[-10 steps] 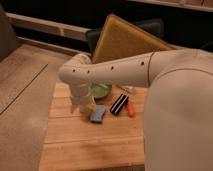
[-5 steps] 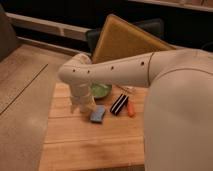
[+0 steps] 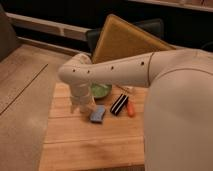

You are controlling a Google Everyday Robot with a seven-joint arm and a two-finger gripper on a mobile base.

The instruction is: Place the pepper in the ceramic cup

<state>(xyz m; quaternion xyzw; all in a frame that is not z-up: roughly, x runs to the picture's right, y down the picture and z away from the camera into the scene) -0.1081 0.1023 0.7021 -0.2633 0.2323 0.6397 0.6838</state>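
Nothing has moved since the earlier frames: the gripper [image 3: 79,106] still hangs low over the left of the table [image 3: 75,145], and I cannot tell whether it is wide or narrow. Just right of it lies 1 sponge [image 3: 97,114], with the bowl [image 3: 101,90] behind. Further right, the pepper [image 3: 131,108] lies on the table just beside the striped block [image 3: 119,104].

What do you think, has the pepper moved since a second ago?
No: the pepper still lies right of the striped block; the gripper hangs left of the blue sponge.
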